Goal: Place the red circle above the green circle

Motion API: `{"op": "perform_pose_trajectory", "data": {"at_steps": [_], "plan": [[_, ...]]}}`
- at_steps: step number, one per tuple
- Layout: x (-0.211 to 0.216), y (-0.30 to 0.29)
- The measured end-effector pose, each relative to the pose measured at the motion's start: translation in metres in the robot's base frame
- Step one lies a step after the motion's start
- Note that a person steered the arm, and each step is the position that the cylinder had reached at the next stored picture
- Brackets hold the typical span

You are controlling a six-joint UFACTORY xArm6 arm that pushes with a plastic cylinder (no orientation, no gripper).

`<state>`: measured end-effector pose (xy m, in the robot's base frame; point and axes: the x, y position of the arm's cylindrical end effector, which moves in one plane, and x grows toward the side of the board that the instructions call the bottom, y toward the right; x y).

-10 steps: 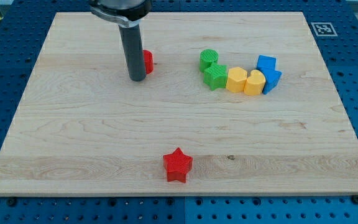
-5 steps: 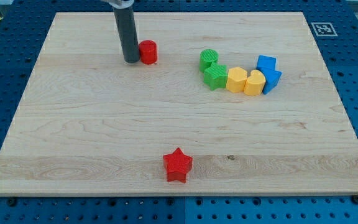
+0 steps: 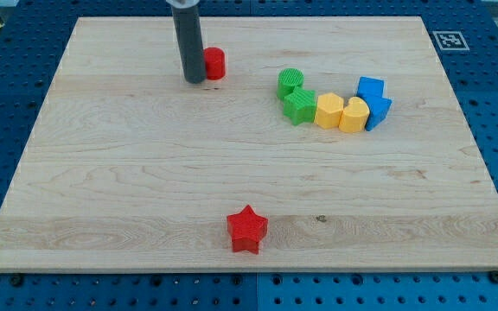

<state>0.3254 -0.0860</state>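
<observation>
The red circle (image 3: 214,63) stands on the wooden board (image 3: 128,190) near the view's top, left of centre. My tip (image 3: 194,80) touches the red circle's left side, and the rod partly hides it. The green circle (image 3: 290,81) stands to the right of the red circle and slightly lower, a gap away. It is at the left end of a cluster of blocks.
A green star-like block (image 3: 300,106), a yellow hexagon-like block (image 3: 328,111), a yellow heart-like block (image 3: 353,113) and two blue blocks (image 3: 372,88) (image 3: 379,111) form a row right of the green circle. A red star (image 3: 247,229) lies near the view's bottom.
My tip moved up the view and then to the right. The red circle moved up and to the right, closer to the green circle.
</observation>
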Motion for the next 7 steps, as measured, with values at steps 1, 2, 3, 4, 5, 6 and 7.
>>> {"op": "perform_pose_trajectory", "data": {"at_steps": [1,2,3,4,5,6,7], "plan": [[-0.016,0.000],[-0.029,0.003],[-0.049,0.019],[-0.049,0.024],[-0.049,0.051],[-0.049,0.076],[-0.049,0.074]]}}
